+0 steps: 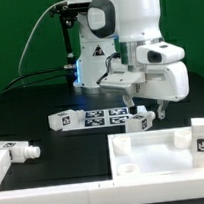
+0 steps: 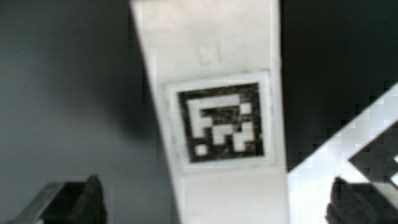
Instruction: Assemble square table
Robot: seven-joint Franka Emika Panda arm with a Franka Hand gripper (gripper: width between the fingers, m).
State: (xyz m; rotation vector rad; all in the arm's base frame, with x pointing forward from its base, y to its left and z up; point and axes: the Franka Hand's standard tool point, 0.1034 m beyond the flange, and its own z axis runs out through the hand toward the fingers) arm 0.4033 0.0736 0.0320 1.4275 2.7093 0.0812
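Observation:
The white square panel [image 1: 155, 158] lies at the front of the table, its raised rim facing up. A stubby white leg [image 1: 140, 121] with a black-and-white tag lies just behind it. My gripper [image 1: 144, 108] hangs right over this leg. In the wrist view the leg [image 2: 217, 100] runs lengthwise between my fingers [image 2: 71, 203], which stand wide apart on either side without touching it; the gripper [image 2: 219, 205] is open and empty. Another leg [image 1: 62, 121] lies at the marker board's end towards the exterior view's left. A third leg [image 1: 28, 153] lies at the far left.
The marker board [image 1: 103, 115] lies flat beside the gripper. A tagged white piece [image 1: 203, 136] stands at the panel's right end. A white block [image 1: 5, 159] sits at the left edge beside the third leg. The robot base [image 1: 91, 61] stands behind.

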